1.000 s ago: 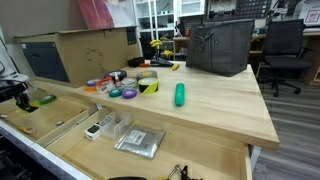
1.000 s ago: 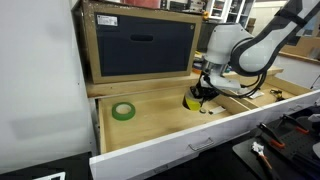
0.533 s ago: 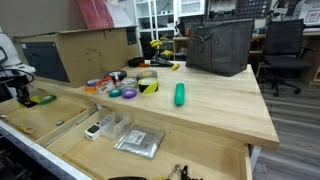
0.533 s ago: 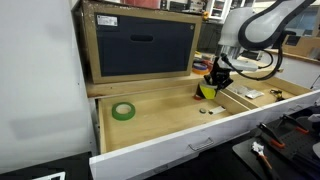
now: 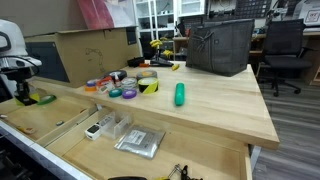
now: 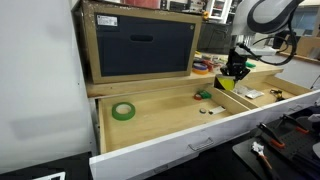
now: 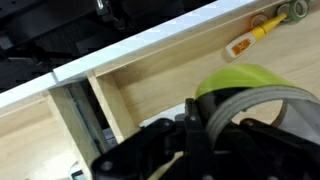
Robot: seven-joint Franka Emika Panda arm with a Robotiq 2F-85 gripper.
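At the far edge of the open wooden drawer (image 6: 160,128) in an exterior view, the gripper (image 6: 234,78) hangs above the drawer's divider with its jaws nearly closed on one yellow-green tape roll (image 6: 227,86), lifted clear of the wood. On the drawer floor lie one green tape roll (image 6: 123,111), one small green scrap (image 6: 203,96) and two tiny dark bits (image 6: 208,111); one cardboard box (image 6: 140,45) stands behind. In an exterior view from across the room, the gripper (image 5: 20,94) is small and dark at the picture's edge and its grip can just be made out. This view shows the tabletop (image 5: 215,105) with at least five tape rolls (image 5: 130,88), one green bottle (image 5: 180,94) and one black bag (image 5: 220,45), and, in a nearer drawer compartment, one clear plastic box (image 5: 108,127) and one flat packet (image 5: 138,142). In the wrist view the gripper (image 7: 195,135) pinches the wall of the yellow-green tape roll (image 7: 250,80), whose grey inner core shows only here. Below it run one wooden divider (image 7: 112,100) and, lying on the wood well apart, one small white bottle with a yellow nozzle (image 7: 246,44).
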